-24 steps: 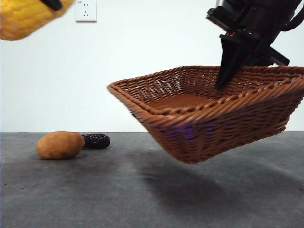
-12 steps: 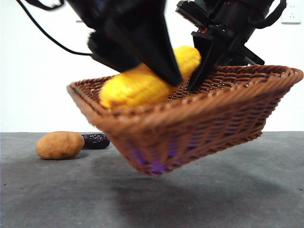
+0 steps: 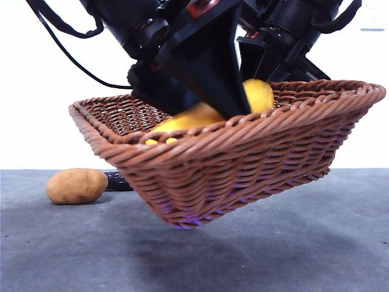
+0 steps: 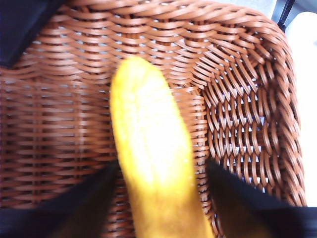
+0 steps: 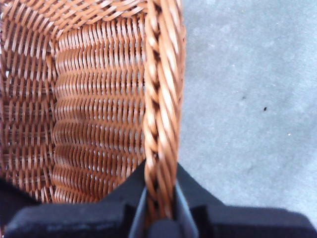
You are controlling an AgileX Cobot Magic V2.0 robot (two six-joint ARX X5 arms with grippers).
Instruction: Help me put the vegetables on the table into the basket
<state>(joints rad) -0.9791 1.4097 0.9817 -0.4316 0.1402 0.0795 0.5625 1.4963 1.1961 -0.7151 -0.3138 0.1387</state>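
Front view says we're roughly a third in: corn [image 3: 182, 120] is down inside the basket [image 3: 255, 152], while the potato [image 3: 76, 185] and eggplant [image 3: 118, 180] sit on the desk [image 3: 292, 243], well away from both grippers. Left gripper [image 4: 153, 183] hangs inside the basket, jaws opening to let go of the corn between them. Right gripper [image 5: 159, 208] is pinched tight on the basket rim, holding it tilted off the desk.
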